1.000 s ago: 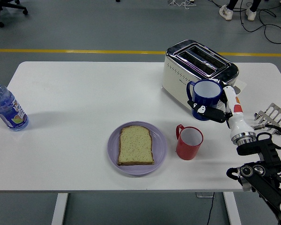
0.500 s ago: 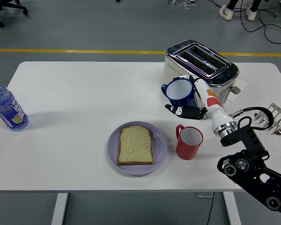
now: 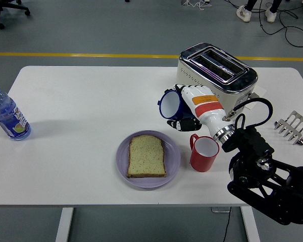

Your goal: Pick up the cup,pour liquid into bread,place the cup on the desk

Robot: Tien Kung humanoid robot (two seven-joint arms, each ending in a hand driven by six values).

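cup (image 3: 168, 105), blue outside and white inside, is held up off the table (image 3: 86, 101) in the right hand (image 3: 192, 107), whose fingers wrap round its body. it is tipped partway over, with its mouth facing up to the left and a little toward the camera, out in the direction of the plate (image 3: 148, 159). it sits above and to the right of the plate, not yet over the bread (image 3: 147, 156), and just in front of the toaster (image 3: 215, 73). no liquid can be seen leaving it.

bread is a single slice lying flat in the middle of the lilac plate, near the table's front edge. just right of the plate stands a red mug (image 3: 203, 152), upright, mouth up, handle to its left; the right forearm passes above and behind it. a metal rack (image 3: 293, 127) lies at the far right of the table. a water bottle (image 3: 7, 117) with a blue cap lies at the left edge, well apart from everything else.
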